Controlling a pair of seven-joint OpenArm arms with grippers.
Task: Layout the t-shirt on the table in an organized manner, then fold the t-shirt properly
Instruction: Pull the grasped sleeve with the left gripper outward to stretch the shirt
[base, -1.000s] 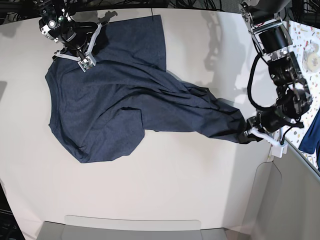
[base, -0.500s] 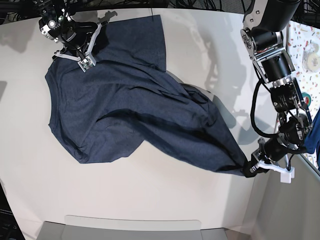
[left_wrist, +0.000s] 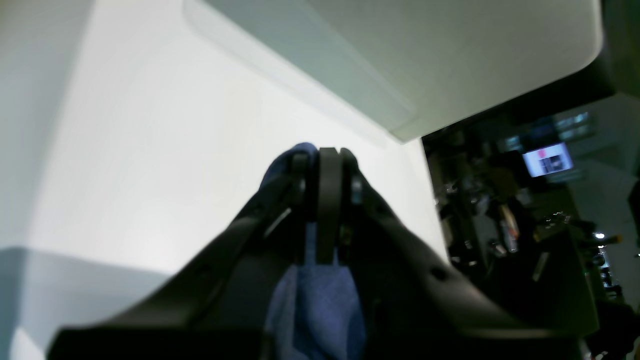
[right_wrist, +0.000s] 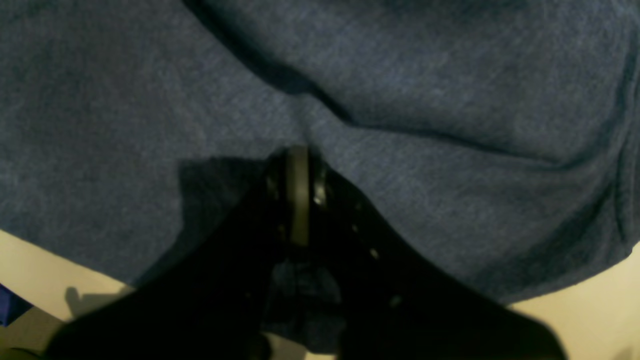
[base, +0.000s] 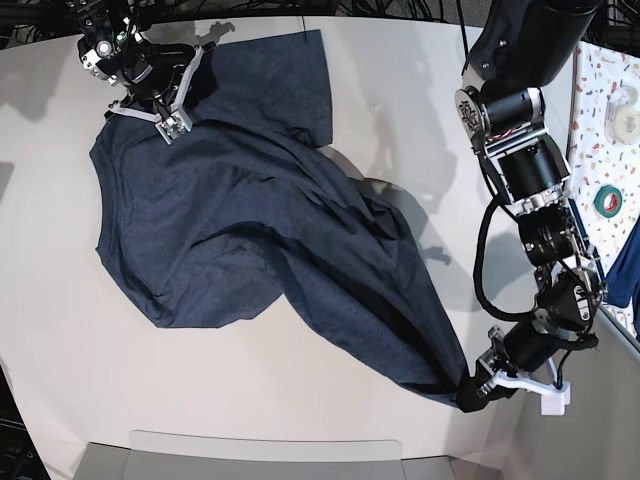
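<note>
Fabric of the t-shirt stretches diagonally across the counter; the left gripper pinches a corner near the front edge, the right gripper clamps the far corner.

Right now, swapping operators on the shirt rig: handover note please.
Left gripper: shut on a pinched corner of the dark navy heathered cotton t-shirt, raised well above the near right part of the large plain white table.
Right gripper: shut on the shirt near the far left corner of the table.
Shirt: stretched diagonally between the two grips; the left part lies fairly flat, the right part is drawn into a wrinkled, twisted band.
Done: both ends gripped, shirt pulled out long.
Left: flatten the twisted side, square the shirt on the table, then fold. No fold made yet.
</note>
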